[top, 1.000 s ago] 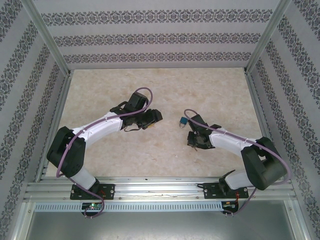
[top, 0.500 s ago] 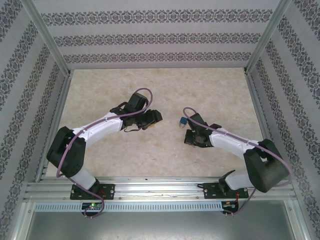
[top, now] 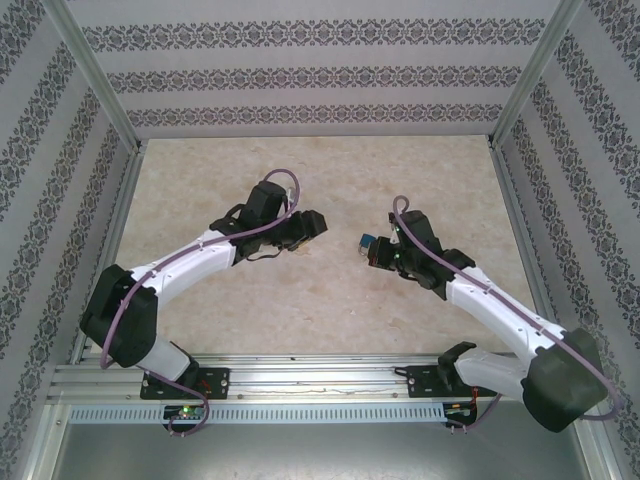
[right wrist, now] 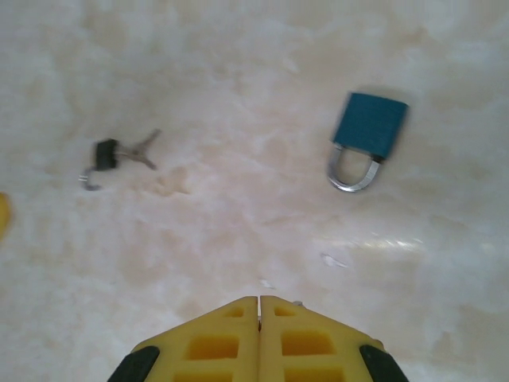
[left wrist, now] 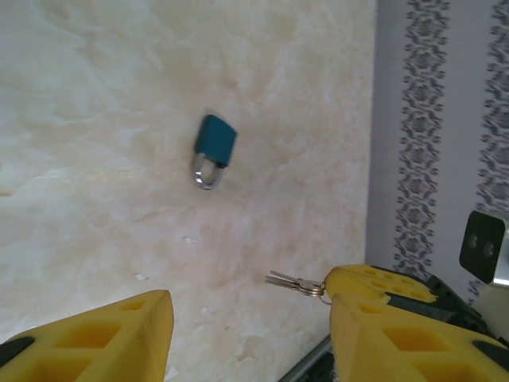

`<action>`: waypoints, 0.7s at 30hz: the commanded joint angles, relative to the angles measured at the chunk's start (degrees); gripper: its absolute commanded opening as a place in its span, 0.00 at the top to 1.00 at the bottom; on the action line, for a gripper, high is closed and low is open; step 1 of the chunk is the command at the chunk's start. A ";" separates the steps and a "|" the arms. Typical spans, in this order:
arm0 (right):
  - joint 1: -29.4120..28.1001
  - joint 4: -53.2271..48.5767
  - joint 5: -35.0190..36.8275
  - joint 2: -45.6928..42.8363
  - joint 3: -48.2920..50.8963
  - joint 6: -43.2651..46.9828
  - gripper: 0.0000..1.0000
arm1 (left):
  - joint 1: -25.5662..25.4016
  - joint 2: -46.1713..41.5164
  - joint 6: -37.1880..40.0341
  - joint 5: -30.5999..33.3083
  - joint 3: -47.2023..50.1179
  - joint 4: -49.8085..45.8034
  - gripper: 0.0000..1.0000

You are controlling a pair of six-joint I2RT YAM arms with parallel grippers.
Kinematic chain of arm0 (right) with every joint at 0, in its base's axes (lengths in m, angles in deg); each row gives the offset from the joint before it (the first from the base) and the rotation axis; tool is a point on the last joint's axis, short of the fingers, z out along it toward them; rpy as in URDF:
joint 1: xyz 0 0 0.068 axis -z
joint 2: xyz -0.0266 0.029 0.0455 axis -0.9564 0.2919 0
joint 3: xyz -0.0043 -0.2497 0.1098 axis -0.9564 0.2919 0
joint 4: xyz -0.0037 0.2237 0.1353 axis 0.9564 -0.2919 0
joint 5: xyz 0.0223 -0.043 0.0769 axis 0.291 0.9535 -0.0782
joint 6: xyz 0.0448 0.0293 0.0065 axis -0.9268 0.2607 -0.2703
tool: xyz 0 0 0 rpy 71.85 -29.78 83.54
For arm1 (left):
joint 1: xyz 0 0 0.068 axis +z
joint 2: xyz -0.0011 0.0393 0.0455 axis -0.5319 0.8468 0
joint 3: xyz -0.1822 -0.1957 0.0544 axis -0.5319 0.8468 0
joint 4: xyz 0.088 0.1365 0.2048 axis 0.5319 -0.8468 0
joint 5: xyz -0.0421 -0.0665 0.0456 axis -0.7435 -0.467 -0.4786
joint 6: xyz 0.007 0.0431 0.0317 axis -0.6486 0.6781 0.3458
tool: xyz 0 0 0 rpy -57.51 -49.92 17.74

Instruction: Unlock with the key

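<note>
A blue padlock (left wrist: 215, 143) with a silver shackle lies flat on the marble table, also seen as the padlock (right wrist: 367, 127) and the padlock (top: 368, 240). The keys (right wrist: 131, 151), on a ring with a black tag, lie on the table to its left. In the left wrist view other keys (left wrist: 290, 281) poke out from my right gripper (left wrist: 374, 318). My left gripper (left wrist: 248, 306) stands open above the table with nothing between its fingers, the left gripper (top: 305, 230) being left of the padlock. My right gripper (right wrist: 258, 302) is shut on a ring of small keys, just short of the padlock; it appears as the right gripper (top: 380, 253).
The marble tabletop (top: 320, 180) is walled by patterned panels and aluminium posts (top: 90, 70). A metal rail (top: 320, 375) runs along the near edge by the arm bases. The patterned side wall (left wrist: 437, 119) stands close on the right of the left wrist view.
My right arm has stretched out and its gripper has shifted up toward the padlock, its jaws closing fully. My left arm has edged slightly forward, jaws unchanged.
</note>
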 commanded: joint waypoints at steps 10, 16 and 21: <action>5.50 21.88 -28.45 -2.82 -4.79 -7.23 1.00 | 2.79 -0.19 -8.40 -23.84 3.65 39.93 0.41; 5.78 28.17 -33.75 -1.94 -6.28 -12.04 1.00 | 2.70 0.80 -13.17 -28.99 5.28 52.62 0.41; 6.39 32.50 -35.94 -2.19 -6.34 -15.95 1.00 | 2.35 -0.68 -10.27 -30.54 5.19 48.95 0.41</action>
